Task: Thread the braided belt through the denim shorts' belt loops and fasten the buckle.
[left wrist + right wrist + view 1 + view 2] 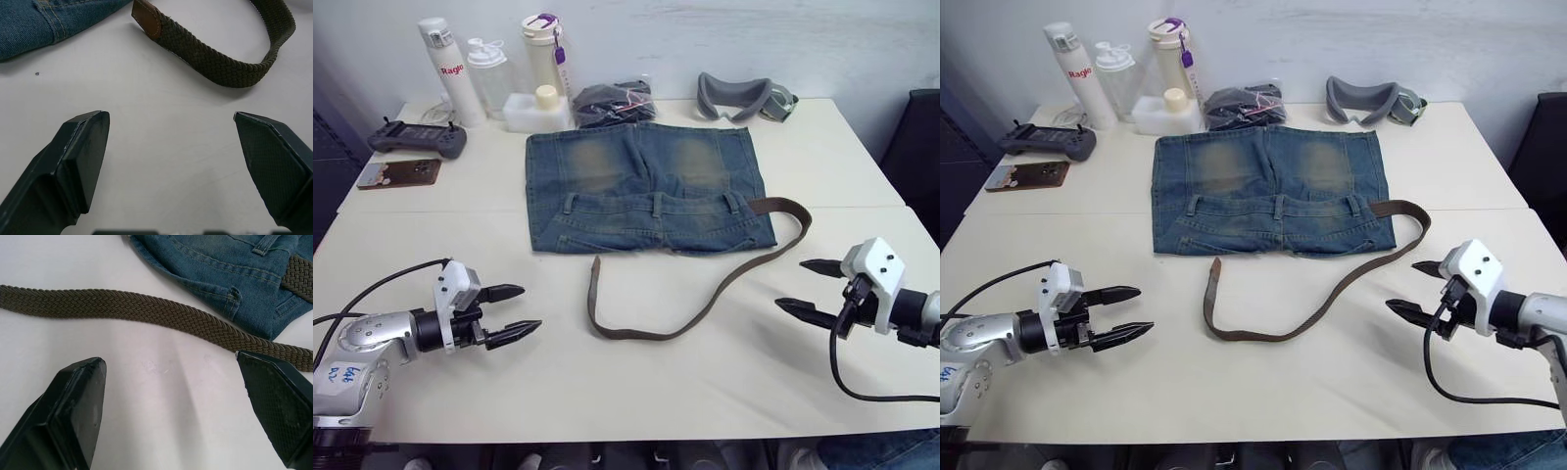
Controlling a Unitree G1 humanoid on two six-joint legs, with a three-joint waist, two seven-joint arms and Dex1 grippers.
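The denim shorts (646,186) lie flat at the middle of the white table (636,401), waistband toward me, with belt loops (657,203) along it. The braided belt (724,284) comes out from the shorts' right waistband side, curves round to the right and sweeps back left across the table in front of them. It ends in a brown leather tip (146,17). The buckle is hidden. My left gripper (524,308) hovers open to the left of the belt tip. My right gripper (793,285) is open just right of the belt's long run (146,308), touching nothing.
At the back of the table stand three bottles (450,69), a white box (533,110), a dark bundle in clear plastic (612,101) and a grey headset (739,96). A black controller (416,140) and a brown card (399,173) lie back left. A dark chair (915,147) stands on the right.
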